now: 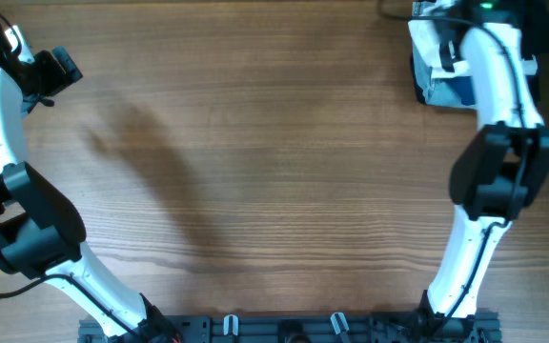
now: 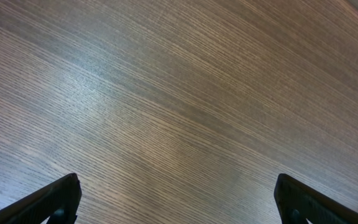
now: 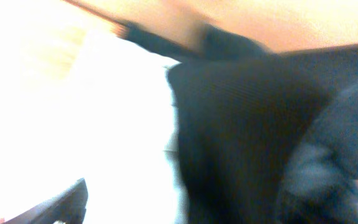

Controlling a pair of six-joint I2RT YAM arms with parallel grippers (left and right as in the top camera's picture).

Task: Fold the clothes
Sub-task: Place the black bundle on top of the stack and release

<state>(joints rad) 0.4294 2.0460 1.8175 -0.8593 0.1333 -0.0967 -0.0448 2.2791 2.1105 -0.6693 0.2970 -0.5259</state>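
Observation:
The black garment [image 3: 241, 137] shows beside the right arm in the overhead view and in the blurred right wrist view, as dark soft fabric filling the middle of the frame, next to white fabric [image 3: 104, 124]. My right gripper [image 3: 179, 202] hovers close over it at the table's far right corner. Only its left finger shows, far out at the lower left, so the jaws look open; the other finger is lost against the dark cloth. My left gripper [image 2: 179, 199] is open and empty above bare wood, at the far left in the overhead view [image 1: 53, 71].
A stack of folded clothes sits at the far right corner, with a white piece [image 1: 427, 43] and a blue piece [image 1: 451, 90] partly under the right arm [image 1: 498, 114]. The wooden table [image 1: 274, 171] spans the view.

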